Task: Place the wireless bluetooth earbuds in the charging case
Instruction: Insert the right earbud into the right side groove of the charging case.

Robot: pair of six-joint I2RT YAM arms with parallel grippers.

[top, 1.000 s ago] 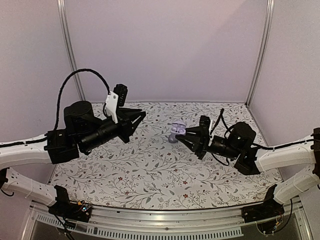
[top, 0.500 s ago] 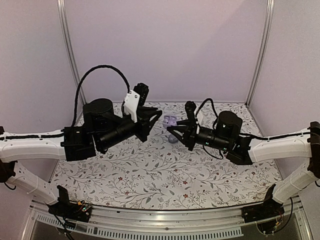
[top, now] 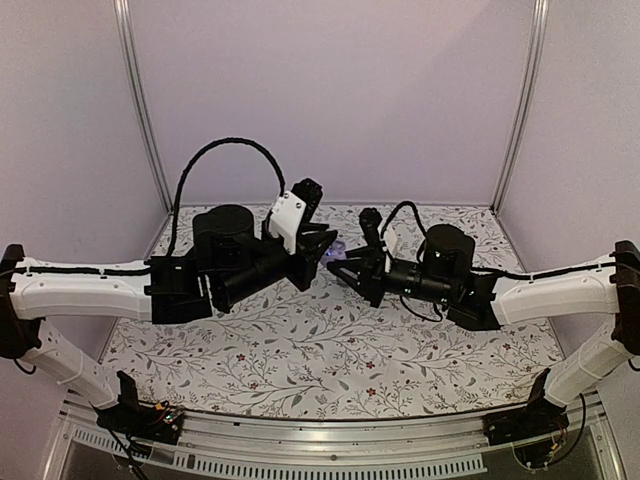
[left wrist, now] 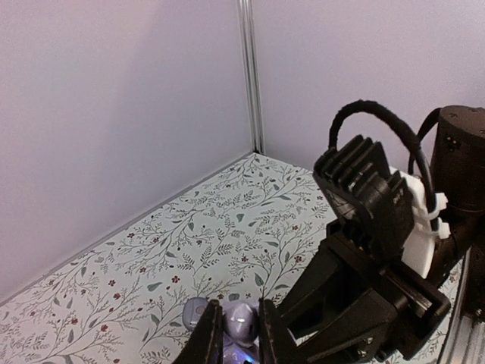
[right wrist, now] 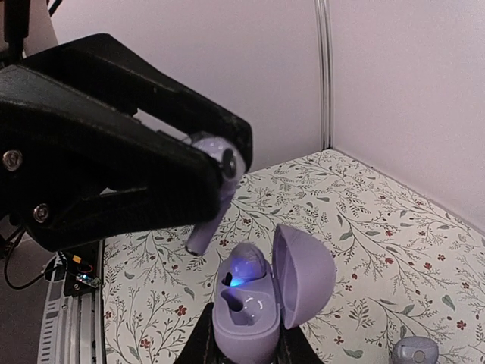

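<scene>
A: Status?
B: Your left gripper (left wrist: pixel 236 339) pinches one earbud (right wrist: pixel 218 158) just above the open charging case (right wrist: pixel 254 299), clamped in your right gripper (top: pixel 341 268) over the far middle. Second earbud (right wrist: pixel 415 353) already sits in the case.

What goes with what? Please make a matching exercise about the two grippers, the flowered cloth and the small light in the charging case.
Things:
1. left gripper
2. right gripper
3. flowered cloth
4. light in the charging case

States:
A. glows blue
B. jaws shut on the open case
C. jaws shut on an earbud
D. a small rounded object lies on it

Pairs: 1-C; 2-B; 3-D; 4-A
</scene>
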